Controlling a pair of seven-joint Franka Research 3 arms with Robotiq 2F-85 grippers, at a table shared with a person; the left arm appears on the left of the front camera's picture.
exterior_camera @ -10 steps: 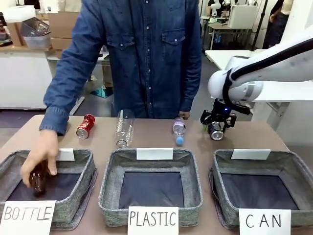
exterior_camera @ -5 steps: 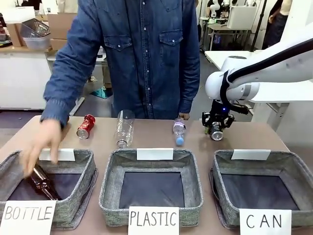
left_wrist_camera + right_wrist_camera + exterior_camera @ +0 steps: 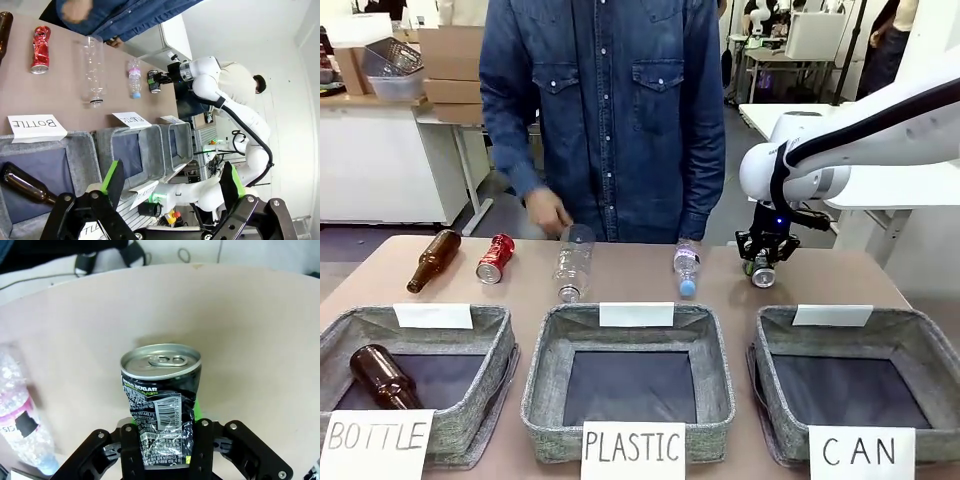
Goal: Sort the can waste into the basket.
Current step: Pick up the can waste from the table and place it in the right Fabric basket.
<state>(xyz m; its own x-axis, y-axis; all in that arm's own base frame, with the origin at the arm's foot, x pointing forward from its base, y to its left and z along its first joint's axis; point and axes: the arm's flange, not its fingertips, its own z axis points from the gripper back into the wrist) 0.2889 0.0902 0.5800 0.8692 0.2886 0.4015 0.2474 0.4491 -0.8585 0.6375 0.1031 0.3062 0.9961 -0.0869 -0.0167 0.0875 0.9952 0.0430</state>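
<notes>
Partly hidden black can [image 3: 160,377] (dented), right end effector [image 3: 761,265] clamped

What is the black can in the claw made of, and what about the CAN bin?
The black can looks like thin metal: its top is shiny silver with a pull tab, and its printed side is crumpled. The CAN bin looks like grey woven fabric, soft and matte, with slightly sagging walls and a darker bottom.
</notes>
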